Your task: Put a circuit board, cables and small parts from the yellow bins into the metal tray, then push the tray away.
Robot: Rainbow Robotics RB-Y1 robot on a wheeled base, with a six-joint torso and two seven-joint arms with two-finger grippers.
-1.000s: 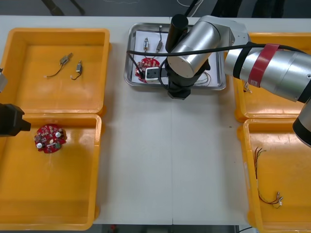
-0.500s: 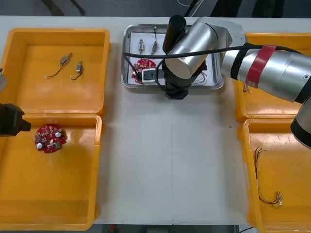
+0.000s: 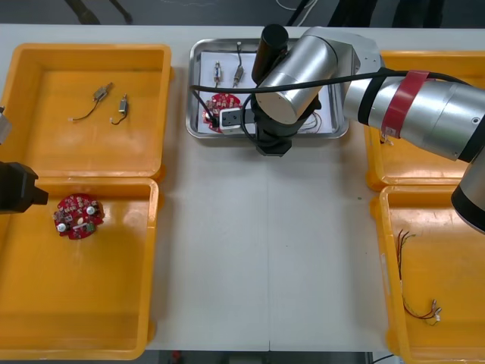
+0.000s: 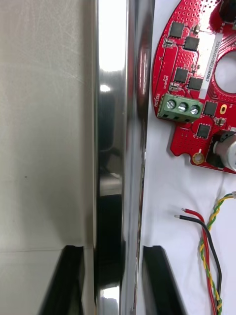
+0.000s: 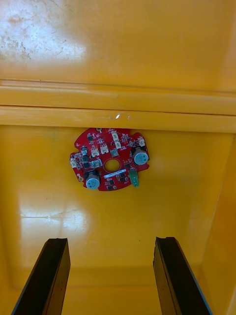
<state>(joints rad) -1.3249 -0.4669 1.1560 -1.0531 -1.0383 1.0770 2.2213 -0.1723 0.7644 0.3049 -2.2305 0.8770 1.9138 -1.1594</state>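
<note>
The metal tray [image 3: 342, 130] lies at the table's far middle, white inside. It holds a round red circuit board [image 3: 221, 101], small metal parts [image 3: 227, 72] and red, black, yellow and green cables [image 4: 210, 246]. My right gripper [image 3: 272, 144] is at the tray's near edge. In the right wrist view its fingers [image 4: 156, 275] straddle the shiny rim [image 4: 115, 147], open around it, with the board [image 4: 194, 78] just inside. My left gripper [image 3: 19, 188] hangs open over the near-left yellow bin [image 3: 151, 265], above a second red circuit board [image 5: 110, 158].
The far-left bin [image 3: 163, 91] holds small metal parts [image 3: 110, 102] with thin leads. Thin cables [image 3: 417, 303] lie in the near-right bin [image 3: 462, 250]. The right arm's silver links cross the far-right bin [image 3: 379, 178]. Bare table stretches between the bins, in front of the tray.
The tray and what lies in it have slid a little to the left, with my right gripper on its near rim. The left arm has not moved.
</note>
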